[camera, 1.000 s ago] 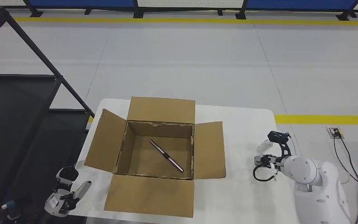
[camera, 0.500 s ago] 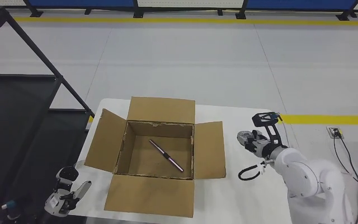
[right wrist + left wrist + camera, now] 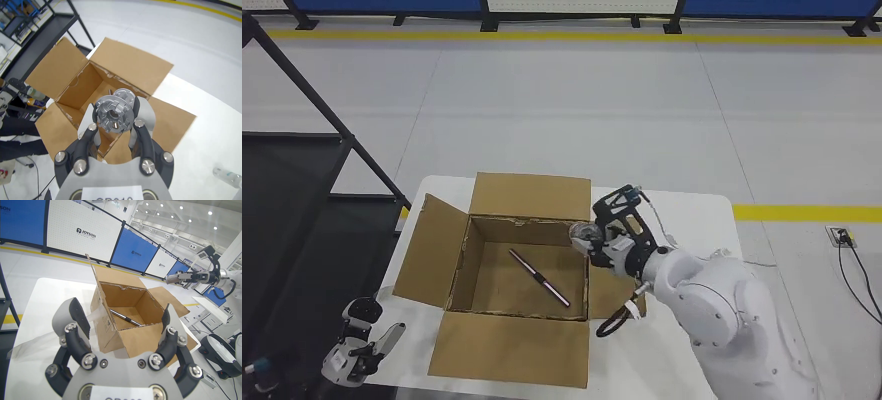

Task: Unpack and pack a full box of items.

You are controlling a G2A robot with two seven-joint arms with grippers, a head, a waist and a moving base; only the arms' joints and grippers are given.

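An open cardboard box (image 3: 492, 340) (image 3: 132, 336) (image 3: 62, 56) stands on the white table (image 3: 682, 330), flaps spread. A thin metal rod (image 3: 539, 276) (image 3: 124, 318) lies on its floor. My right gripper (image 3: 587, 240) (image 3: 113, 111) (image 3: 170, 278) hangs over the box's right wall, shut on a silver metal hub part (image 3: 113, 115) (image 3: 584, 237). My left gripper (image 3: 367, 340) (image 3: 122, 317) is open with nothing between its fingers, off the table's near-left corner, facing the box.
A small clear tube (image 3: 226, 176) lies on the table to the right of the box. A strip of clear tape (image 3: 37, 340) trails from the box's left side. A black metal rack (image 3: 302, 200) stands left of the table.
My right arm has swung left from the table's right side, carrying the metal part up to the box's right wall. The left arm has stayed still.
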